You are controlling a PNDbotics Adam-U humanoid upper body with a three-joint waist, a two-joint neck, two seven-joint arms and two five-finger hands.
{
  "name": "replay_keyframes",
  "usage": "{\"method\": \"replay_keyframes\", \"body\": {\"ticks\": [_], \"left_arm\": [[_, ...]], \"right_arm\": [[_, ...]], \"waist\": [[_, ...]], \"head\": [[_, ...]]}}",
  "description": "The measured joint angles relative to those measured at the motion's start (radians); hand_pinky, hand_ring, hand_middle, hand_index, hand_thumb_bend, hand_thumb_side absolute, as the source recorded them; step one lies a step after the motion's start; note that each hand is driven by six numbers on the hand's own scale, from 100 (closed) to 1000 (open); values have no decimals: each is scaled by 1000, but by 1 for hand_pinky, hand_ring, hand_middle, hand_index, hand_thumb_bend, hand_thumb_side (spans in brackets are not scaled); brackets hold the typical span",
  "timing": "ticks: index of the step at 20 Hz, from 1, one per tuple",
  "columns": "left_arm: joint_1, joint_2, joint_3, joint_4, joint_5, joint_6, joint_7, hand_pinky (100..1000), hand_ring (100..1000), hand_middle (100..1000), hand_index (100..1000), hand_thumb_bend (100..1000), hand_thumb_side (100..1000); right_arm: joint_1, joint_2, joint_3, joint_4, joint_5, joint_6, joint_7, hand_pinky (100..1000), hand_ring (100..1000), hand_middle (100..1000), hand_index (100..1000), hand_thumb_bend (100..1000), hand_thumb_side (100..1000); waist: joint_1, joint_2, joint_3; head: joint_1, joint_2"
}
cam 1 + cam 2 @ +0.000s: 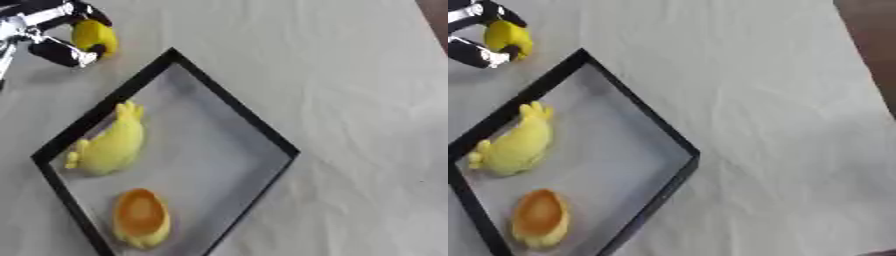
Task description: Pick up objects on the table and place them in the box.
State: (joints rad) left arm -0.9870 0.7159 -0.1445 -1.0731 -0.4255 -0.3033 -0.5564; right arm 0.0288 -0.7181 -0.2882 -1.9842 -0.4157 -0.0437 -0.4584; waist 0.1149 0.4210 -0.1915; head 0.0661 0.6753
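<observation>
the left hand [54, 31] is curling its black fingers around a smooth yellow object [93, 36] at the upper left, just outside the black-rimmed box [229, 107] sitting on the pale surface [350, 100]. a yellow plush toy [112, 144] and an orange-topped yellow piece [140, 218] are lying inside the box. no writing is showing.

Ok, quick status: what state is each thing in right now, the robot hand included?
Left robot hand: at the upper left, fingers curled round a yellow object, outside the box.
Yellow object: held in that hand, over the table.
Box: black-rimmed, open-topped, resting on the table.
Yellow toy: lying inside the box by its left wall.
Orange-topped piece: lying inside the box, nearer corner.
Right robot hand: not in view.
</observation>
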Motion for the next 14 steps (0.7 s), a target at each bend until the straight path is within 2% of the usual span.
{"method": "replay_keyframes", "body": {"ticks": [4, 6, 8, 10, 11, 14], "left_arm": [[-1, 12, -18, -64, 17, -1, 0, 669, 540, 552, 790, 245, 100], [-8, 21, -21, -104, 37, -1, 0, 666, 539, 550, 789, 274, 100], [-9, 35, -30, -163, 62, -4, 4, 664, 539, 551, 788, 310, 100], [-8, 51, -46, -247, 93, -7, 6, 661, 534, 555, 786, 367, 100], [-6, 57, -58, -304, 113, -10, 7, 657, 525, 564, 782, 442, 100], [10, 83, -98, -522, 152, -14, 11, 650, 526, 577, 775, 524, 100]], "right_arm": [[14, -9, 0, 0, 0, -5, 0, 957, 1000, 657, 778, 100, 614], [24, -12, -1, 0, -1, -9, 0, 957, 1000, 658, 779, 100, 630], [37, -18, -4, 0, -1, -14, -4, 957, 1000, 658, 779, 100, 600], [53, -26, -13, 0, -1, -22, -9, 956, 1000, 660, 780, 100, 585], [63, -32, -19, 0, -2, -28, -13, 956, 1000, 661, 780, 100, 577], [92, -58, -41, 0, -3, -50, -28, 955, 1000, 662, 781, 100, 562]], "waist": [[0, -13, 11], [0, -26, 22], [0, -32, 39], [-1, -38, 59], [-1, -45, 72], [-2, -75, 103]], "head": [[-7, 9], [-10, 13], [-19, 18], [-31, 26], [-37, 28], [-52, 34]]}}
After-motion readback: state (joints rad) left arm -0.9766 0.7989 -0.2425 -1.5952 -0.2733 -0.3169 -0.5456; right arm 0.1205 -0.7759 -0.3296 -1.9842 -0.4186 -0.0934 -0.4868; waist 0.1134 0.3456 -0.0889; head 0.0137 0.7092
